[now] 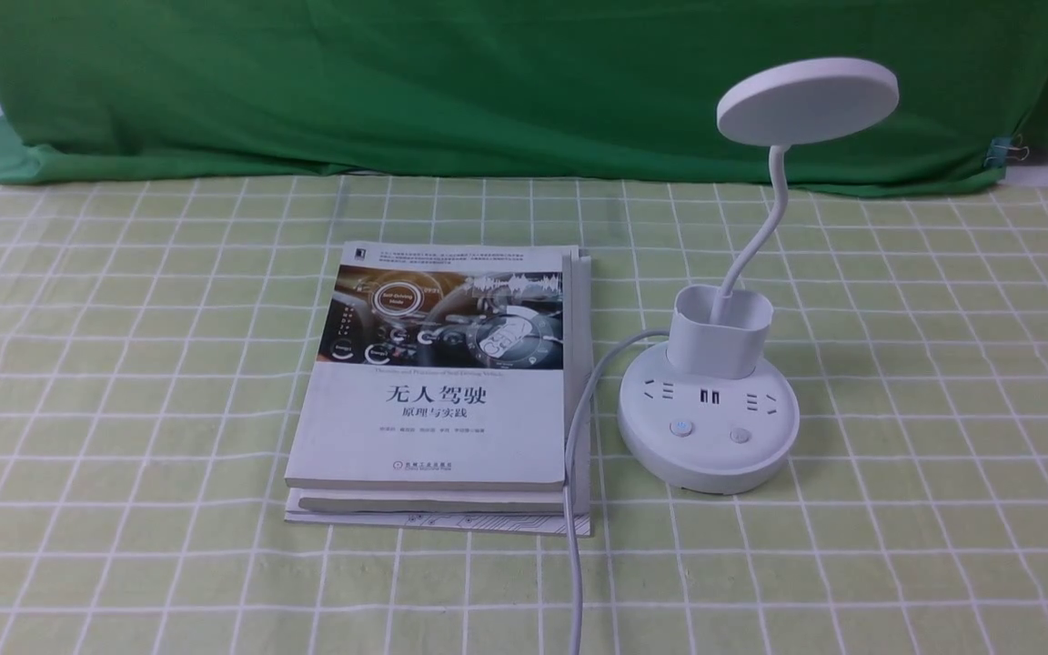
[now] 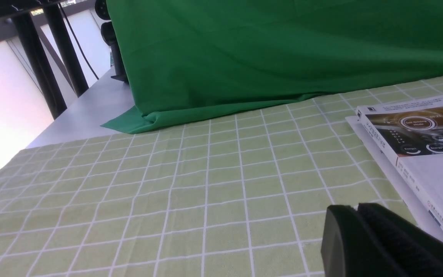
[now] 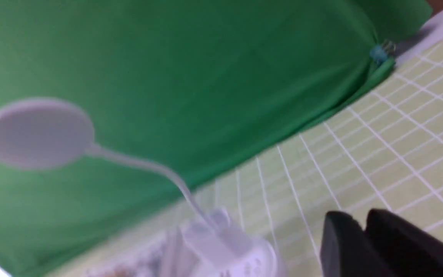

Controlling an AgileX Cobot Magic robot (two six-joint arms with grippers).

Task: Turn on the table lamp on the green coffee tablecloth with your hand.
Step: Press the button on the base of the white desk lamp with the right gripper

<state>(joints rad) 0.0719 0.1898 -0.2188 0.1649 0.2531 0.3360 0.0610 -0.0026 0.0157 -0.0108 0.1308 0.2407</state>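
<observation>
Left hand [image 2: 357, 211] and right hand [image 3: 363, 218] each show only in their own wrist view, black fingers pressed together. The green coffee tablecloth [image 1: 124, 364] covers the bench, with a dark green cloth [image 1: 397, 82] draped behind. On it, stacked books [image 1: 442, 428] lie just left of the table lamp [image 1: 710, 409], whose cord [image 1: 579, 455] runs along their edge.

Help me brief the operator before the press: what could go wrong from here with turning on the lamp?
On the table lamp, the two buttons sit close together, so the right gripper might press the wrong one or both. The cord runs from the lamp along the book toward the near edge; an incoming arm could snag it and drag the lamp.
</observation>
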